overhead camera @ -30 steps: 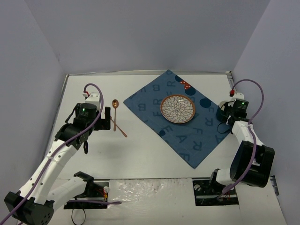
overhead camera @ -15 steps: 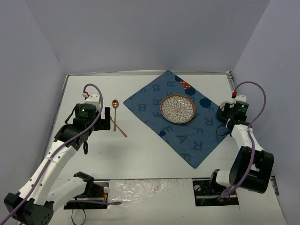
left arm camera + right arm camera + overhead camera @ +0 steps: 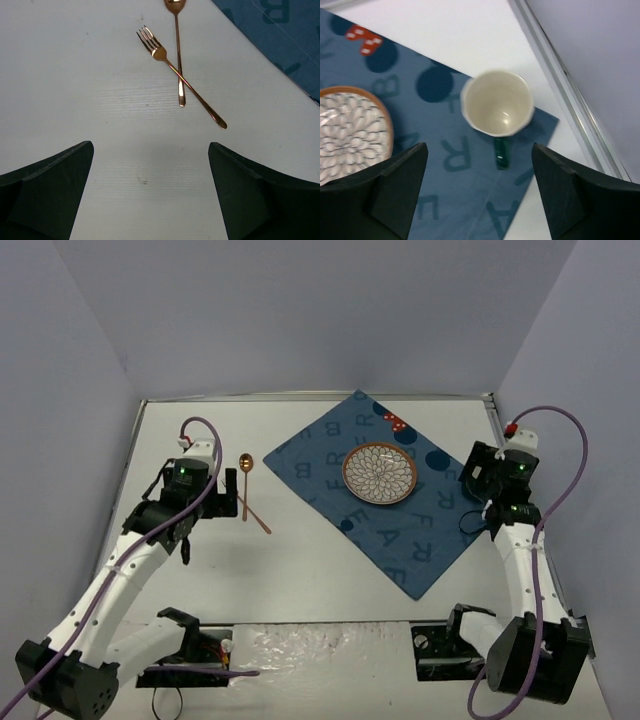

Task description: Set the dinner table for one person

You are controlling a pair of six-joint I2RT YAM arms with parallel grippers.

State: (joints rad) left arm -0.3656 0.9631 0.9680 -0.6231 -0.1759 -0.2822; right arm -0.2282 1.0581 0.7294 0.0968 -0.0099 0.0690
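On the white dinner table (image 3: pixel 300 570) a blue lettered mat (image 3: pixel 400 530) lies askew, with a patterned plate (image 3: pixel 380 473) on it. In the right wrist view a cream mug (image 3: pixel 497 102) with a dark green handle stands upright on the mat's right corner (image 3: pixel 445 180), beside the plate (image 3: pixel 350 130). My right gripper (image 3: pixel 479 150) hangs open above the mug, apart from it. Left of the mat a copper spoon (image 3: pixel 177 50) and fork (image 3: pixel 180 82) lie crossed. My left gripper (image 3: pixel 150 150) is wide open over bare table, just short of them. From above, the right gripper (image 3: pixel 478 475) hides the mug.
A metal edge strip (image 3: pixel 560 85) and the grey side wall run close to the right of the mug. Grey walls close in the table at the back and on both sides. The mat's edge (image 3: pixel 290 40) lies just right of the cutlery.
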